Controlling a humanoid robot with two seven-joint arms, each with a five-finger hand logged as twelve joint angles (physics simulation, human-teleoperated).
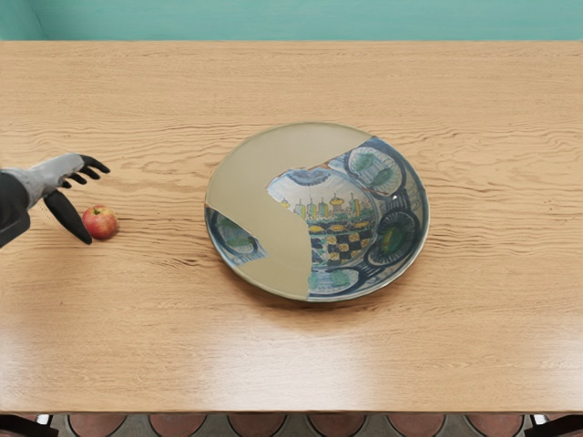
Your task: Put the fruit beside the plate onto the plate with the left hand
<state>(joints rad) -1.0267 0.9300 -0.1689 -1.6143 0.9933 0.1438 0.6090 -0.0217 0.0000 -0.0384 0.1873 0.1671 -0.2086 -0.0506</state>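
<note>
Apple (100,221) sits left of the plate (408,196); left hand (66,187) spread, empty, reaching. Next: close around it.

A wooden table (455,346) fills the view, with a teal wall (291,18) beyond its far edge and reddish floor (273,426) below its near edge.

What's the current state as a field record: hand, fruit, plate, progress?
left hand: open, fingers spread, just left of the apple, holding nothing
right hand: not in view
apple: red, on the table, left of the plate, apart from it
plate: patterned, mid-table, apple not on it
progress: grasp not yet made
</note>
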